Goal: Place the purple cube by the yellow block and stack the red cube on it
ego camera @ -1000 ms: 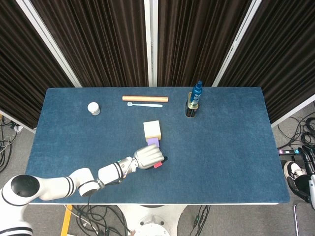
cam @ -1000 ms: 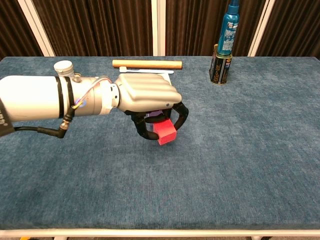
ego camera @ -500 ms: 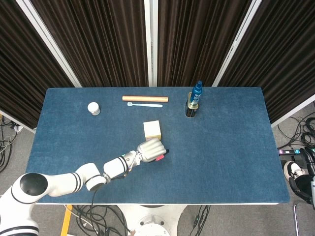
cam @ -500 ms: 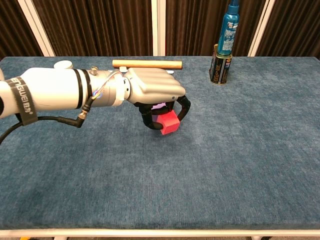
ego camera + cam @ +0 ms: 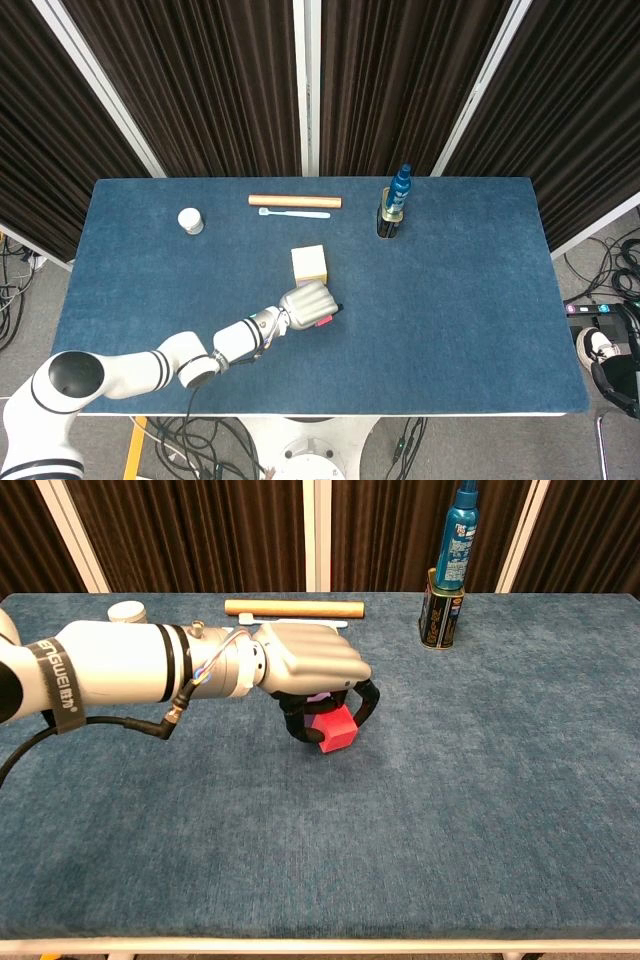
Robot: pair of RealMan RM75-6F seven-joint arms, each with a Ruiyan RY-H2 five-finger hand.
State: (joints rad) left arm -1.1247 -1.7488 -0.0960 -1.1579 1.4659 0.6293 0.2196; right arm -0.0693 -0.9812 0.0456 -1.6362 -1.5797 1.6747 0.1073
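My left hand (image 5: 305,660) grips the red cube (image 5: 335,728) between its thumb and fingers, palm down, and the cube hangs tilted under the hand. In the head view the hand (image 5: 305,303) sits just in front of the yellow block (image 5: 309,262), with a bit of the red cube (image 5: 324,321) showing at its right edge. The purple cube (image 5: 318,696) shows only as a sliver under the hand, behind the red cube. In the chest view the hand hides the yellow block. My right hand appears in neither view.
At the back lie a wooden rod (image 5: 295,201) and a pale toothbrush (image 5: 295,212). A small white jar (image 5: 190,220) stands back left. A blue bottle (image 5: 460,535) stands in a can (image 5: 438,610) back right.
My left hand has carried the red cube away from the table's near edge toward the yellow block, up to the front of the purple cube. In the last half second it only edged slightly.
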